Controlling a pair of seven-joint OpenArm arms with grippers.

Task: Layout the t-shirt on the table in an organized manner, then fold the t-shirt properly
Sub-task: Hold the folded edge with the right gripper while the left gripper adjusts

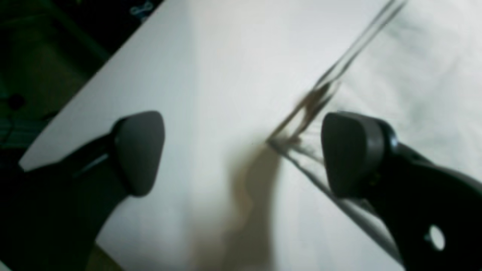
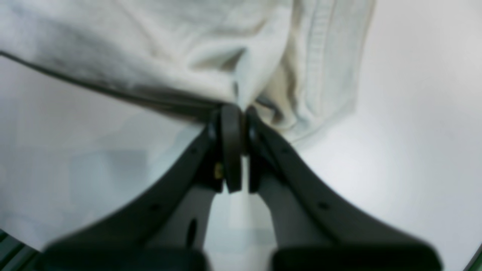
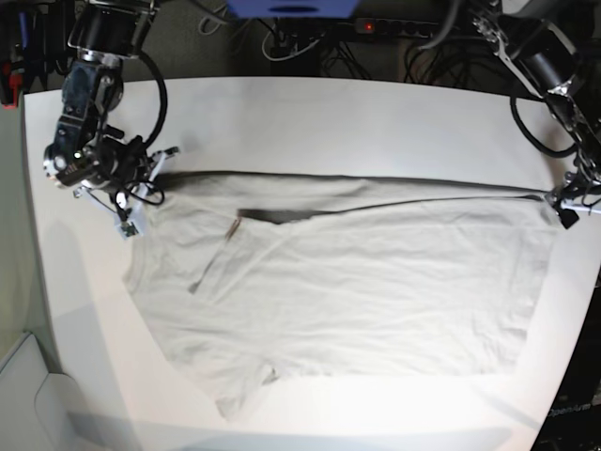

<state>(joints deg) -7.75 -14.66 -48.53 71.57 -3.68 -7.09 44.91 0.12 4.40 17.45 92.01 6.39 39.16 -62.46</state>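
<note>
The t-shirt (image 3: 347, 301) is lying spread out on the table (image 3: 376, 122), covering most of the middle of the base view. It is a plain light grey-beige cloth, soft and wrinkled, with no print showing. Its far edge is running almost straight from one side of the table to the other, and a dark line of shadow is sitting just under that edge. Near the middle-left of the cloth a flap is folding over, and a small brownish mark (perhaps a label, it is too small to tell) is showing there. The near edge is curving, and one sleeve is pointing toward the front of the table. The table is matte white, smooth, with sharp corners.

The right gripper (image 2: 237, 109) is standing at the left end of the shirt in the base view. Its dark jaws are pressing together with only a thin slit between them, and they are pinching a bunched fold of the shirt, next to a ribbed hem.

The left gripper (image 1: 241, 154) is standing at the opposite end. Its jaws are spreading wide apart and are holding nothing; its rounded grey pads (image 1: 139, 150) are hanging over the white table, and one of them is over the corner of the shirt.
</note>
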